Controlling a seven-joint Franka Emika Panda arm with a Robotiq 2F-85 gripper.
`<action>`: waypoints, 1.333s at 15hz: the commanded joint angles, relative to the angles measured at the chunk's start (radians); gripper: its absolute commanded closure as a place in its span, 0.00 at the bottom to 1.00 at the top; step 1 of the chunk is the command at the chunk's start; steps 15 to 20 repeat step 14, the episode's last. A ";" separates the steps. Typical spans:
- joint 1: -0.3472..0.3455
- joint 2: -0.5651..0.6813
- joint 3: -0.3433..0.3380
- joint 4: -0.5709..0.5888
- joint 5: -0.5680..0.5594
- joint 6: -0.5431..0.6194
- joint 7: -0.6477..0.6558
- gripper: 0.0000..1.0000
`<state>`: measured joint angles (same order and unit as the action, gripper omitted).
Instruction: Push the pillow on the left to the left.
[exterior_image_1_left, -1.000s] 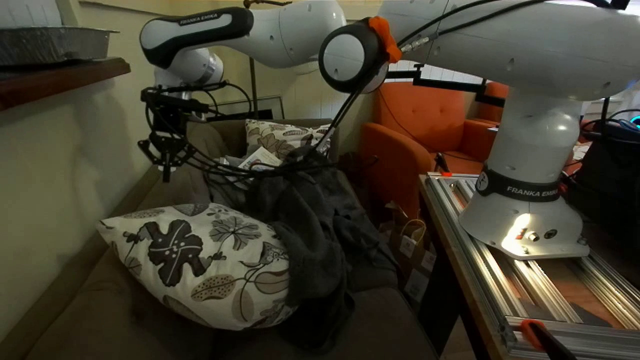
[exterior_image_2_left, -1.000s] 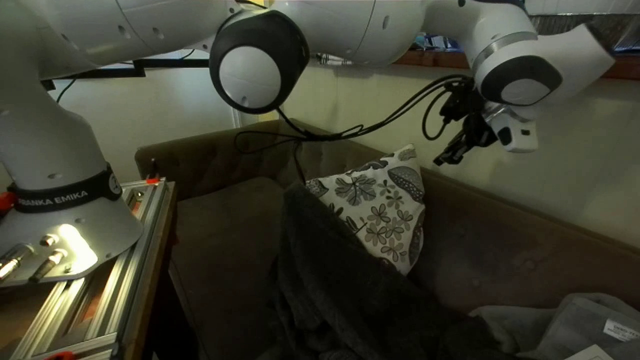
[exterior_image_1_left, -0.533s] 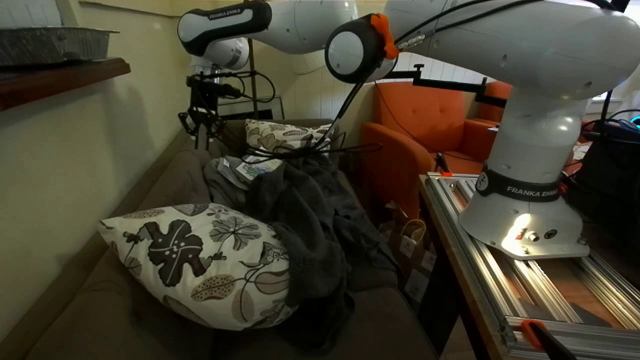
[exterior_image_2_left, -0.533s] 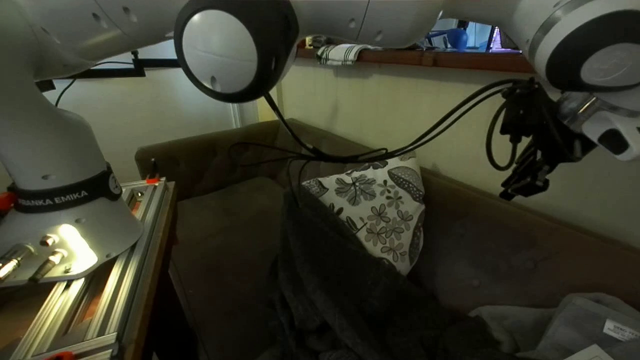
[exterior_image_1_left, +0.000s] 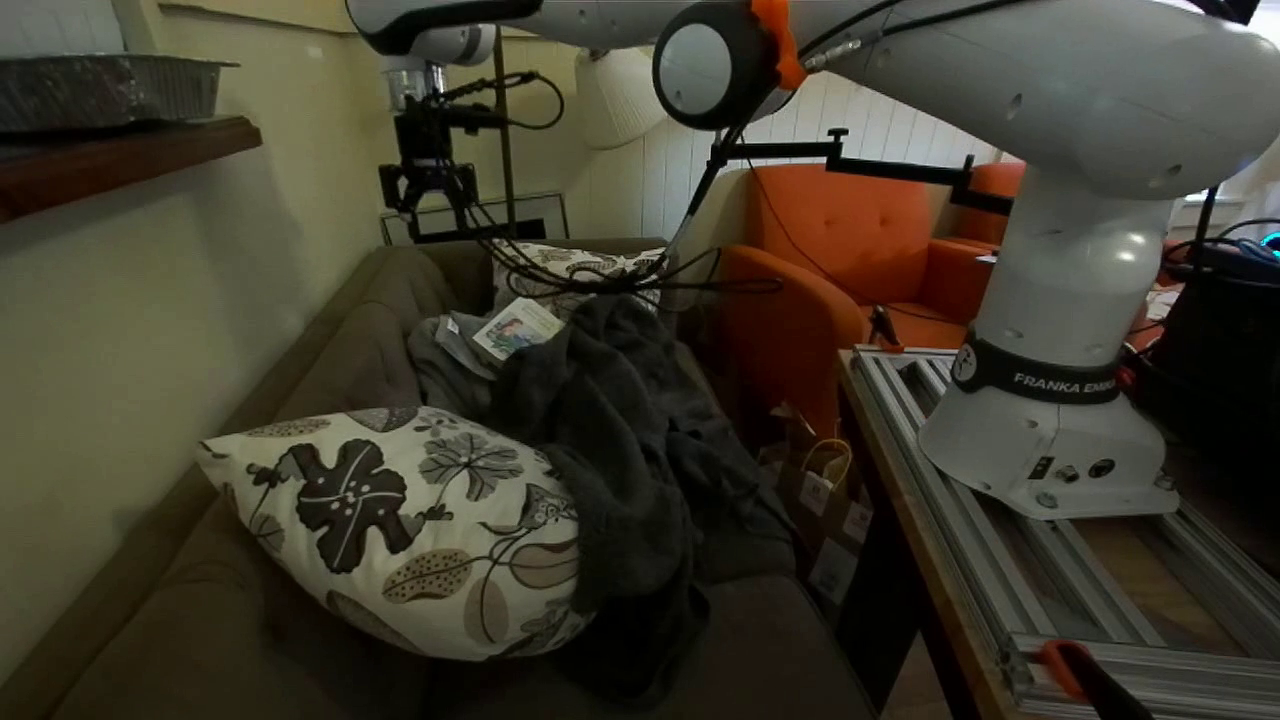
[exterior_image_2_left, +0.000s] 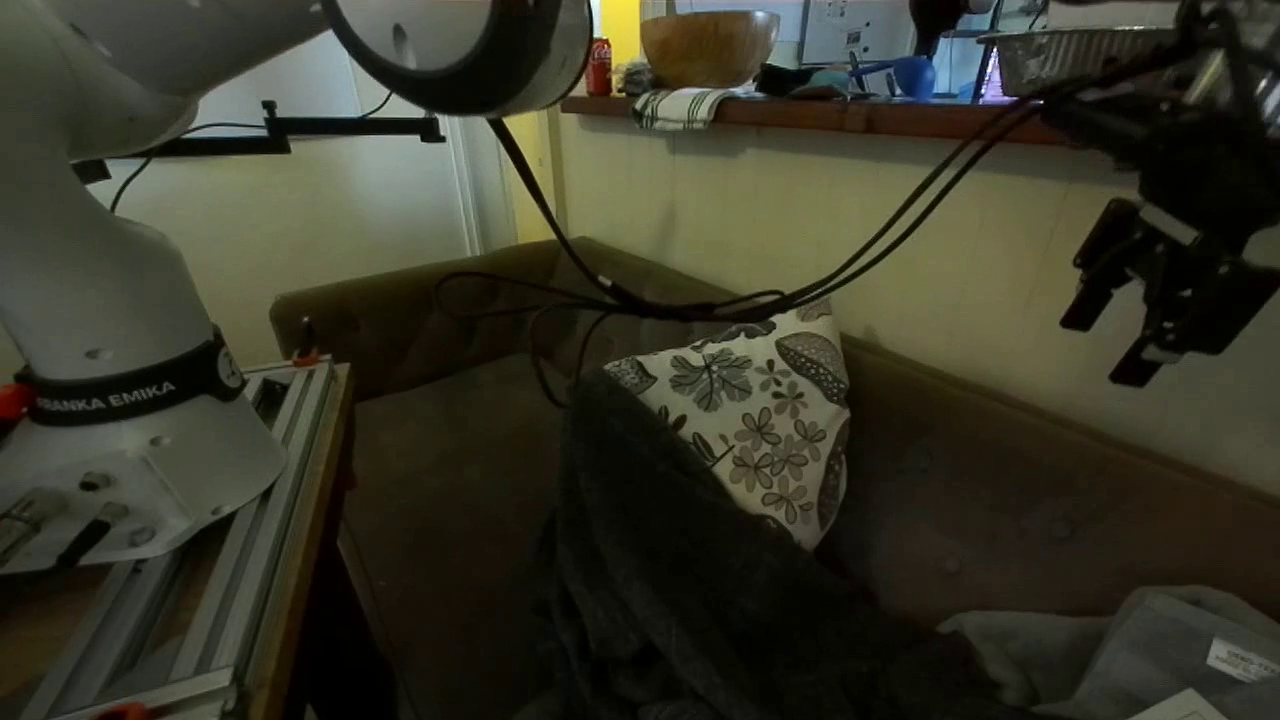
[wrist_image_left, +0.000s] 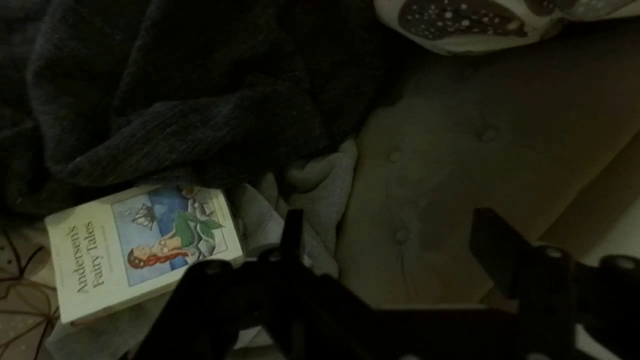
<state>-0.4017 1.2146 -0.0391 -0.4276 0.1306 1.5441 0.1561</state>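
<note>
Floral pillow (exterior_image_1_left: 400, 530) sits on the sofa (exterior_image_2_left: 460, 470), tilted against the backrest (wrist_image_left: 425, 200), dark grey blanket (exterior_image_1_left: 650, 480) lapping its robot-side edge. Gripper (wrist_image_left: 390, 225) is spread, nothing pinched, hanging high over the backrest, well apart from the pillow, on the robot's right of it. Can't tell whether the pillow already counts as far enough left; I'd treat the push as pending.

How I'd run it: bring the gripper together as a blunt pusher, come down beside the pillow's right flank, touch low and near mid-width, sweep slowly along the backrest toward the sofa arm (exterior_image_2_left: 400, 330) at the robot's left. Too high and it likely tips instead of sliding. Looks plump, so expect squash before travel.

Watch: blanket probably drags or bunches. Cables (exterior_image_2_left: 680, 312) droop in a loop, could snag. Andersen's Fairy Tales book (wrist_image_left: 145, 250) lies on light grey cloth (wrist_image_left: 320, 185) near the descent; keep off it. Smaller floral cushion (exterior_image_1_left: 600, 262) at the right end isn't the target. Ledge (exterior_image_2_left: 860, 118) with foil tray (exterior_image_1_left: 130, 92) runs above the sofa; mind it.
</note>
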 joint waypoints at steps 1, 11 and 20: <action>0.039 -0.103 -0.020 -0.008 -0.070 -0.095 -0.144 0.00; 0.086 -0.218 -0.006 -0.009 -0.100 -0.166 -0.340 0.00; 0.084 -0.209 -0.006 -0.013 -0.100 -0.165 -0.340 0.00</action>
